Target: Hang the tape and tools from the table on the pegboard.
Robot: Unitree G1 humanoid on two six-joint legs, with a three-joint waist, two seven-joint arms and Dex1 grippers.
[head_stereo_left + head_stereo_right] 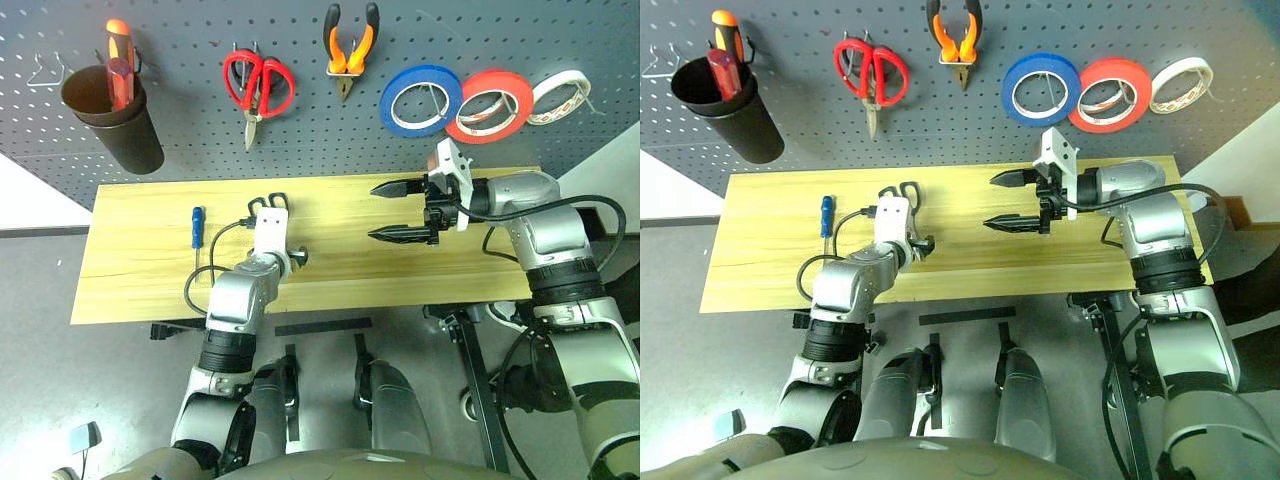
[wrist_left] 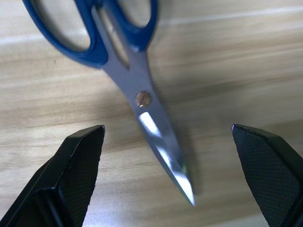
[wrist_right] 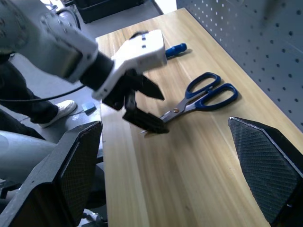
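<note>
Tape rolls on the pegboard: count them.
3, hung side by side at the right of the dark grey pegboard: blue roll, red-orange roll, cream-white roll.

The two head eyes look forward and steeply down from above both arms, taking in the whole surface (image 1: 140, 250) and the pegboard (image 1: 300, 140) behind it, the right eye's picture shifted slightly sideways from the left's. The left wrist camera sits very close over the wood, peering between its own claw (image 2: 168, 156) tips at the scissors (image 2: 137, 85). The right wrist camera hangs higher and looks along the surface, sharing those scissors (image 3: 201, 97) and catching the left claw (image 3: 144, 106) too.
</note>
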